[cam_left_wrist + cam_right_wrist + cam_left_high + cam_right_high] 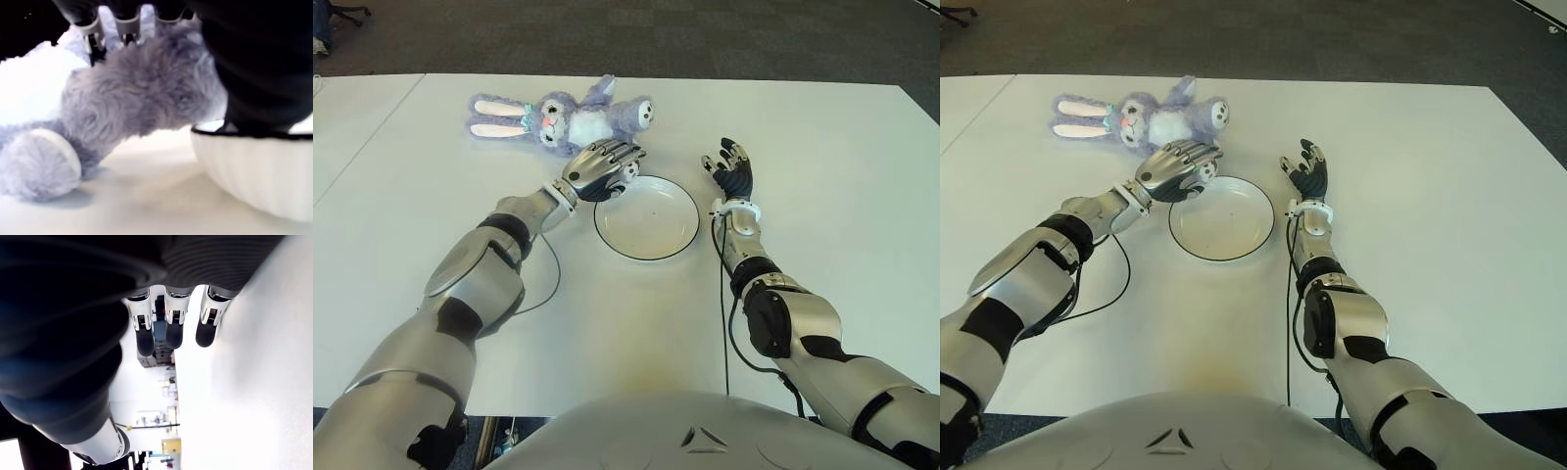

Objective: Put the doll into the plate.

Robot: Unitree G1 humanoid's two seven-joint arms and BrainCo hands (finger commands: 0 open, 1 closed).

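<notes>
Purple plush doll [563, 116] lies lengthwise just behind the plate [647, 217], ears pointing away leftward. Left hand [600, 166], the nearer one, drapes over its leg without visibly gripping; right hand [732, 170] hangs empty, fingers unclenched, beside the plate.

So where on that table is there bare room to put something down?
The plate is empty, and the table is bare beside the open right hand. It's crowded where the left hand meets the doll at the plate's rim.

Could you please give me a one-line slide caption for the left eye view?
Left hand reaches over the purple bunny doll beside the empty white plate; right hand open nearby.
</notes>
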